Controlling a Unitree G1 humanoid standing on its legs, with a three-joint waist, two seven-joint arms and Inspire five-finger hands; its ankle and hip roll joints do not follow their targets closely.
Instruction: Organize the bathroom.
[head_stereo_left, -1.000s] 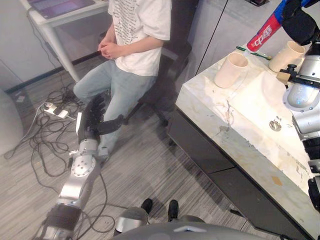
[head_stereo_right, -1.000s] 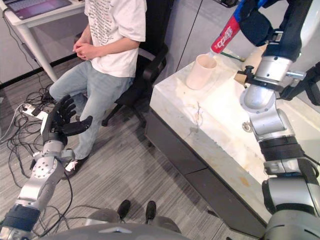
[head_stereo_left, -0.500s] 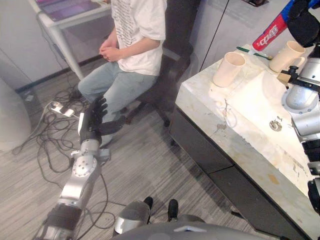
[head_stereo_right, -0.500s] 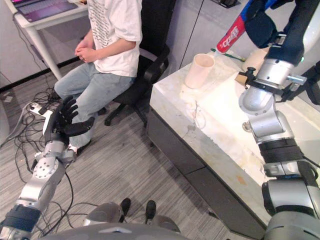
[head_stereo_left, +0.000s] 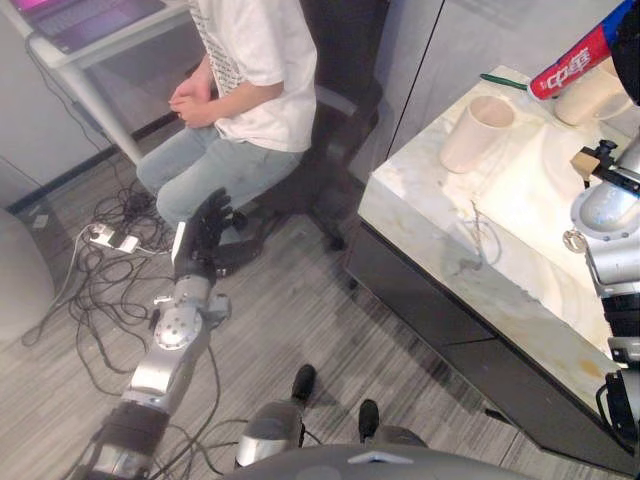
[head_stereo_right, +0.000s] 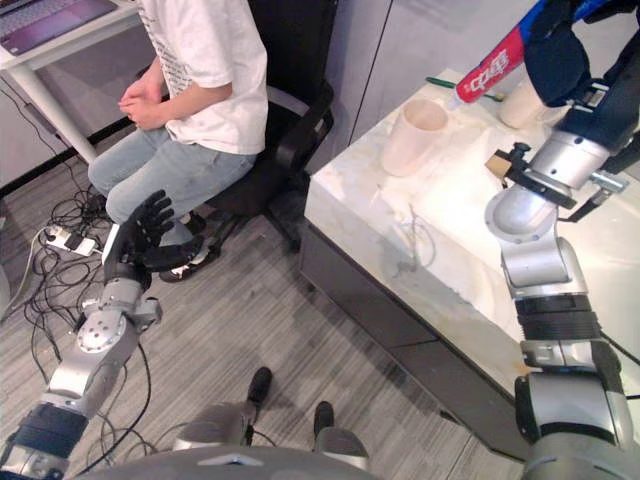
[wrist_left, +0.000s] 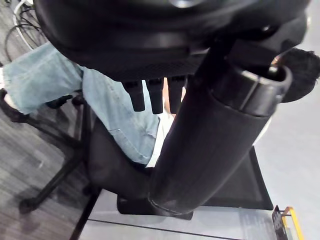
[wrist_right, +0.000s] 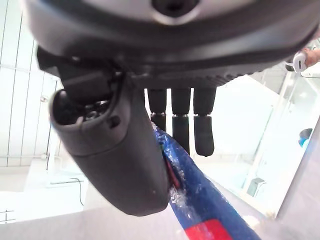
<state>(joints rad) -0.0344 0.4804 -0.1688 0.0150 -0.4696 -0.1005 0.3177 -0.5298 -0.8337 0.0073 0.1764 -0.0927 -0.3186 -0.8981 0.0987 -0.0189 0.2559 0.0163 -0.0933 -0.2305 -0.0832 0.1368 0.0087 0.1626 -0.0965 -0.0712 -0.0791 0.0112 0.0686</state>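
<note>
Right hand (head_stereo_right: 556, 52): fingers curled round toothpaste tube (head_stereo_right: 490, 68) — raised above the counter (head_stereo_right: 440, 240), cup (head_stereo_right: 410, 135) at its 8 o'clock.
Left hand (head_stereo_right: 140, 235): fingers straight, spread — holding nothing.

Both head eyes look steeply down, sharing the marble counter (head_stereo_left: 500, 230) and seated person (head_stereo_right: 200, 90); each wrist camera peers close along its hand

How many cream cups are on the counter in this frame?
2. One cup stands near the marble counter's left edge; a second cup stands farther back by the sink, partly hidden behind the toothpaste tube in the right hand.
</note>
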